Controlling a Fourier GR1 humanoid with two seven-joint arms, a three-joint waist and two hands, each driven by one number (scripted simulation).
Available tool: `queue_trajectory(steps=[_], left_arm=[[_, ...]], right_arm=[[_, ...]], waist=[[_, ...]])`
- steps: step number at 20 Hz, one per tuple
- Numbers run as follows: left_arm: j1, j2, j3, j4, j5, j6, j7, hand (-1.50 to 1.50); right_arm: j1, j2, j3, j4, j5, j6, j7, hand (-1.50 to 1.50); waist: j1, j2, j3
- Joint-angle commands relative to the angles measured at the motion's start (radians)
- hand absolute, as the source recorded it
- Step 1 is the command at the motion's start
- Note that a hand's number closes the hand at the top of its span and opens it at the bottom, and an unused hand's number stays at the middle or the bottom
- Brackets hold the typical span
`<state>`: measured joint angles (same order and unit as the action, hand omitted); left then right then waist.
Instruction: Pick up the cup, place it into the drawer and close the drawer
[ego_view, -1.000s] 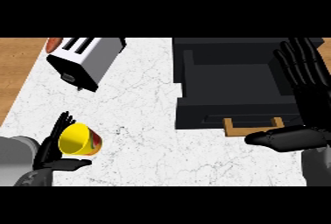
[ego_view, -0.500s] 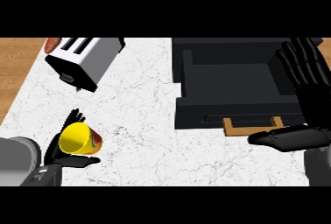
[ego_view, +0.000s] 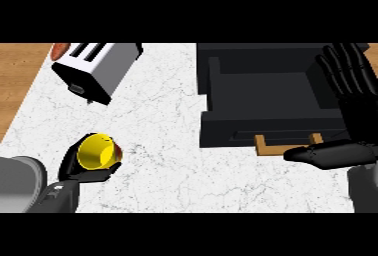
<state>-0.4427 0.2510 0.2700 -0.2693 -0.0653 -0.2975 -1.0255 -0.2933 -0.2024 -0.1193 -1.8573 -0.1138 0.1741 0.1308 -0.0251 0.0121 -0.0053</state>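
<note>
Cup (ego_view: 98, 151), yellow with a dark red outer wall, item one: it sits at the near left of the white marble counter (ego_view: 162, 125), tilted so that we look into its mouth, cradled in our left hand (ego_view: 83, 170), whose black fingers curl under and around its body. We judge it light, rigid and smooth-walled, likely to slip if pinched at the rim; the better hold is around the body, thumb opposite fingers, as now. Left forearm enters from the lower left corner, bent inward. Item two, right hand (ego_view: 347, 100): at the right edge, fingers straight and spread, standing above the drawer's right side, thumb jutting left near the drawer front; it holds nothing. Item three, drawer (ego_view: 221, 100): black, pulled open, its cavity dark, wooden handle (ego_view: 286, 146) on the near face; well apart from the cup. Item four, toaster (ego_view: 96, 67): white, two slots, far left, beside a reddish object at the counter's edge, which we cannot identify.
</note>
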Motion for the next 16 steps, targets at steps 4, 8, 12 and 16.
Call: queue_trajectory(steps=[4, 8, 12, 16], left_arm=[[-0.013, -0.038, 0.053, -0.033, 0.026, 0.134, -0.203, 1.5], [-0.019, -0.119, 0.125, -0.049, 0.086, 0.276, -0.206, 1.5], [-0.06, -0.138, 0.136, -0.065, 0.116, 0.124, -0.237, 1.5], [-0.127, -0.132, 0.08, -0.133, 0.098, 0.065, -0.126, 1.5]], right_arm=[[-0.008, 0.001, 0.012, -0.011, 0.011, -0.003, 0.013, -1.5], [0.07, 0.009, -0.005, -0.019, 0.0, 0.01, -0.031, -1.5], [-0.04, 0.001, 0.002, -0.002, -0.003, -0.014, 0.038, -1.5], [0.046, -0.035, -0.053, 0.004, -0.041, 0.04, -0.013, -1.5]], waist=[[0.001, -0.002, 0.001], [0.002, -0.005, 0.003], [0.008, -0.003, 0.001], [0.015, -0.011, 0.005]])
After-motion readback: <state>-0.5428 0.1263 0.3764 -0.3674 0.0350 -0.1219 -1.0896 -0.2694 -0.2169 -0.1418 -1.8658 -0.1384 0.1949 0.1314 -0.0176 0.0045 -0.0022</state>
